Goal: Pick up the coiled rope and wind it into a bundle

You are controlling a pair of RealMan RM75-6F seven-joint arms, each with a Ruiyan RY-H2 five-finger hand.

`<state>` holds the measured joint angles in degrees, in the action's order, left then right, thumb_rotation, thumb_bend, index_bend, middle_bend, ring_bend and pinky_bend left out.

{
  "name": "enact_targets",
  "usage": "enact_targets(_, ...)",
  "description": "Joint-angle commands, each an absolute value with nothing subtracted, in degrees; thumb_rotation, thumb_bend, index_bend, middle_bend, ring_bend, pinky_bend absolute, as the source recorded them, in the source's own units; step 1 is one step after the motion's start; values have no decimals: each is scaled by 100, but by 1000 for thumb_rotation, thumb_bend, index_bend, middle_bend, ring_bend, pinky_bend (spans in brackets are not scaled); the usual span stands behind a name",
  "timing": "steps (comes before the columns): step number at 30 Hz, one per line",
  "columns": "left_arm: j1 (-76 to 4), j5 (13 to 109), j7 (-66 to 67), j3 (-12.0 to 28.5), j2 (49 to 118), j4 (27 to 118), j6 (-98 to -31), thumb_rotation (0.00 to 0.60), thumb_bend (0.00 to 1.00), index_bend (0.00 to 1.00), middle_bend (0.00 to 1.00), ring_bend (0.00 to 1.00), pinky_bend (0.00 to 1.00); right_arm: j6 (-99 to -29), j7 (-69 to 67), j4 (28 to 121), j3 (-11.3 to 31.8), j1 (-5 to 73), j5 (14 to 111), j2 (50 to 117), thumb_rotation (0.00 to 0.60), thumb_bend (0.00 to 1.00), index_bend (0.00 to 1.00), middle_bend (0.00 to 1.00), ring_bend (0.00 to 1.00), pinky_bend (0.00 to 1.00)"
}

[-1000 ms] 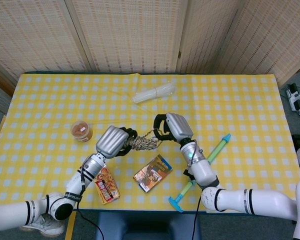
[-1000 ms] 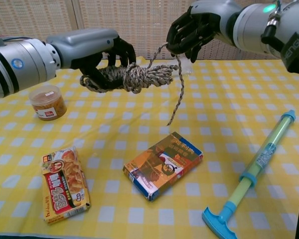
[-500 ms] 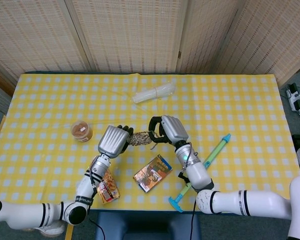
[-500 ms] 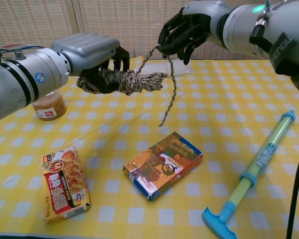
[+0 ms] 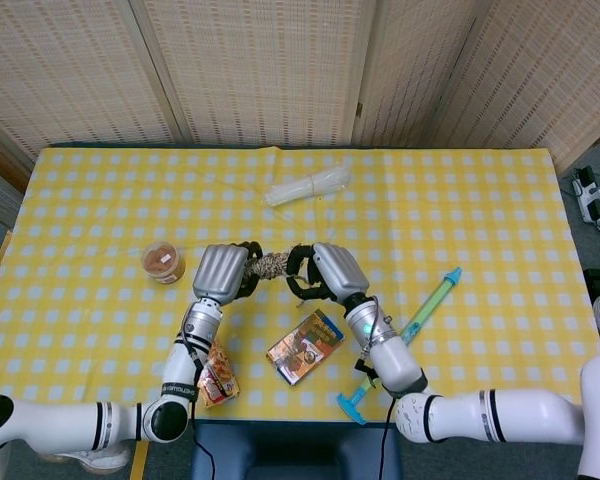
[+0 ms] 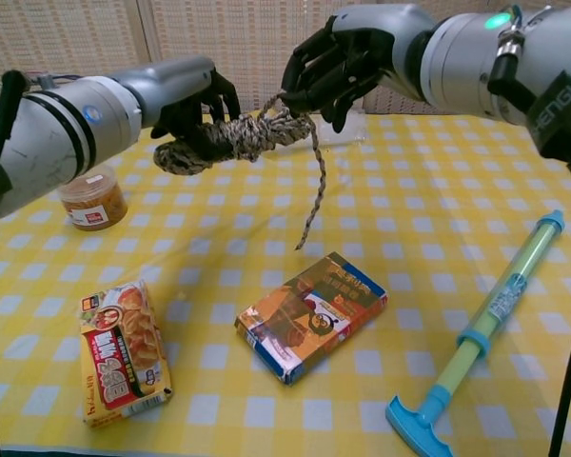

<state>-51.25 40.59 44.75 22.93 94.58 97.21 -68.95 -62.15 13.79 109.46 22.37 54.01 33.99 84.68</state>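
The left robot hand (image 6: 192, 105) is gripping the coiled rope (image 6: 236, 139) above the bench (image 6: 438, 219), its dark fingers wrapping around the left end of the bundle. The right robot hand (image 6: 328, 65) is sitting just to the right of it, fingers curling in on the strand where it leaves the bundle's right end; the loose tail is hanging down from that hand and is ending above the cloth, clear of the orange box (image 6: 311, 315). In the head view both hands are meeting over the middle of the bench with the rope (image 5: 271, 266) between them. Below the left robot hand a snack packet (image 6: 124, 352) is lying flat, and to its left a small jar (image 6: 92, 197) is standing. Right of and below the right robot hand a green and blue pump toy (image 6: 485, 328) is lying aslant. Beyond the hands a clear plastic bag (image 5: 307, 186) is lying on the cloth.
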Motion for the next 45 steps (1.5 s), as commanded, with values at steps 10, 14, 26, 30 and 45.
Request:
enact_targets(10,-4901,3312,3124,3000,8822,10212,-6535,600,720,685,763,768,854,-6175,1061,11068,1905,5105,4429,8481,600,634,501,442,579,554)
enact_targets(14,-4855,3277,2877,3045,8569,10293,-6468,600,720,683,763,768,854,-6354,1127,11055,1773,4989,4797,8477,600,633,365,393,513,507)
enact_targets(26,-4697,3372,2040,3014,8021,10638,-6130,600,719,682,763,768,855,-6722,1156,11232,1435,4480,5514,8062,600,488,0,100,202,267)
enact_targets(30,-4614,3606,1809,2934,7853,10710,-6094,600,720,680,763,767,855,-7087,1133,11231,1146,4075,6050,7743,600,487,0,94,181,246)
enact_targets(45,-4233,4565,1070,2476,7428,10860,-6164,600,720,680,763,765,854,-8433,-134,10625,-406,2056,8194,6145,600,487,42,48,111,129)
